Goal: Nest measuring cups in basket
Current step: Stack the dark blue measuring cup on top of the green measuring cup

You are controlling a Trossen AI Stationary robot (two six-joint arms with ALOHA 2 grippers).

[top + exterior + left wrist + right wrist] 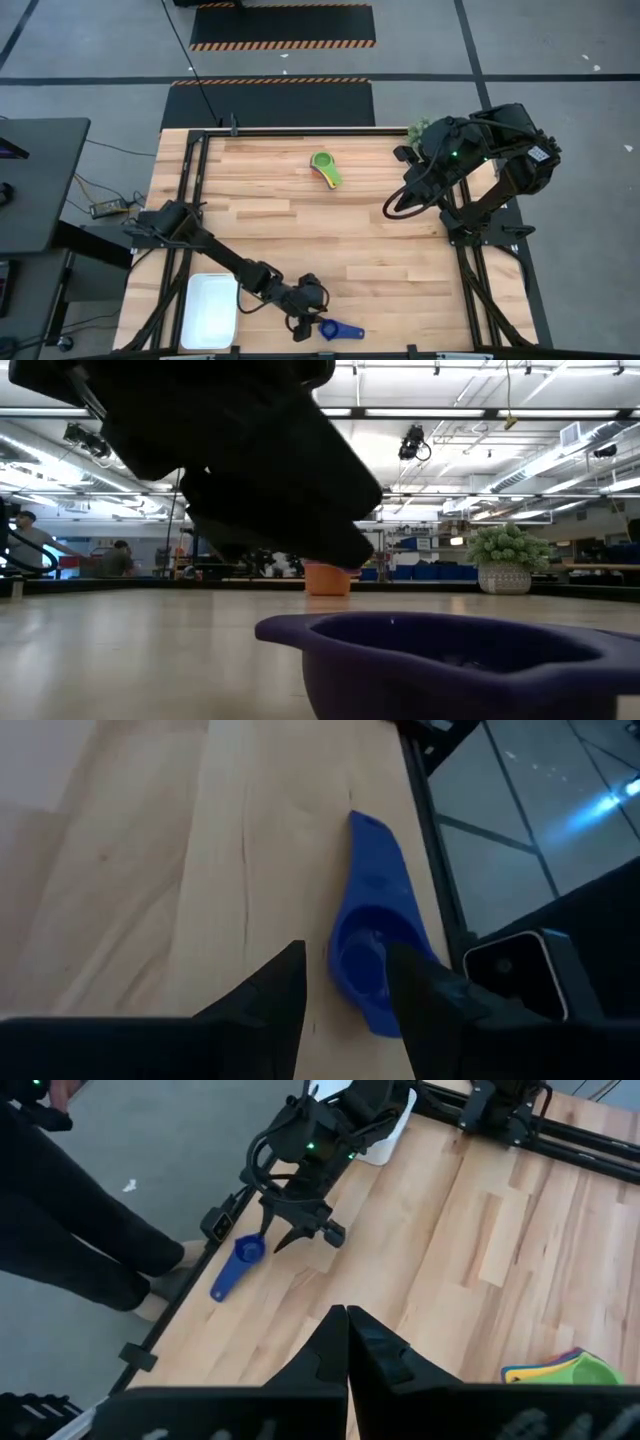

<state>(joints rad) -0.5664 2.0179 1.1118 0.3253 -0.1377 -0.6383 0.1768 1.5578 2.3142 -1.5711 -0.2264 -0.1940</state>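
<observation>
Since the left hand (345, 990) is hovering fingers apart over the blue cup (372, 945) at the worktop's (290, 215) near edge, just right of the basket (209, 309), it's probably best dropping straight onto the bowl rim. Right hand (347, 1342) is waiting, fingers together, far right.

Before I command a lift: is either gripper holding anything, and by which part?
Nothing held. Left gripper open, hovering above the near rim of the blue cup's bowl on the table; right gripper shut, empty.
</observation>
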